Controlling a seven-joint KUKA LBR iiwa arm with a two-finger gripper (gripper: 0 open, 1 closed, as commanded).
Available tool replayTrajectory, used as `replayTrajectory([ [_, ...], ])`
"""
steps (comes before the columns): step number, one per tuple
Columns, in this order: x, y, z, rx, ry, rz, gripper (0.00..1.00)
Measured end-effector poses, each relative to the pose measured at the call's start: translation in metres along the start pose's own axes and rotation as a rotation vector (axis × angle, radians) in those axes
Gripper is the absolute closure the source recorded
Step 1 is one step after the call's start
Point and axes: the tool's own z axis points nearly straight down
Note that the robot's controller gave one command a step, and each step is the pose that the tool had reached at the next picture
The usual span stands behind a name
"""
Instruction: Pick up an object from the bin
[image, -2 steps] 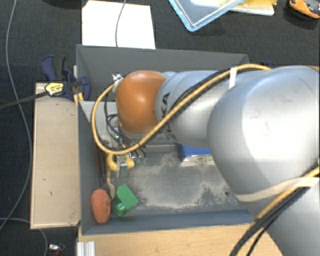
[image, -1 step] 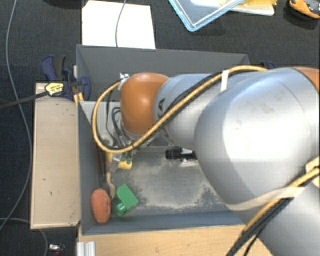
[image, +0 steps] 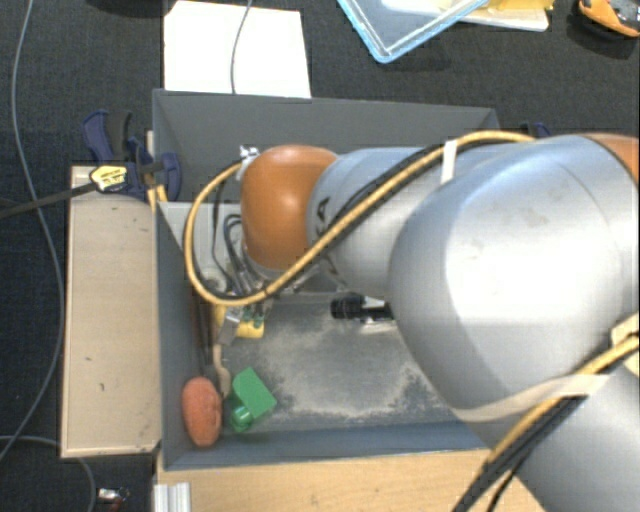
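Big grey arm (image: 480, 250) reaching down into the grey metal bin (image: 330, 120).
Its gripper (image: 238, 308) sits under the orange wrist cover (image: 285, 200) by the left wall (spread or closed, I cannot tell), just over a small yellow piece (image: 252, 326); a reddish-orange oval lump (image: 202, 410) and a green plastic block (image: 248, 396) lie touching in the front-left corner.

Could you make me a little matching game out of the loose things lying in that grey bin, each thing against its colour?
Things:
1. oval lump in the near left corner
2. block beside it
3. pen-shaped thing mid-bin, by the arm

Colours:
A. black
B. orange-red
C. green

Pairs: 1-B, 2-C, 3-A.
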Motion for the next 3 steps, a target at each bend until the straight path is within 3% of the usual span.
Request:
replayTrajectory([
  [1, 0.002, -0.003, -0.031, 0.010, 0.007, 0.001, 1.00],
  [3, -0.001, -0.001, -0.111, 0.006, 0.003, -0.002, 1.00],
])
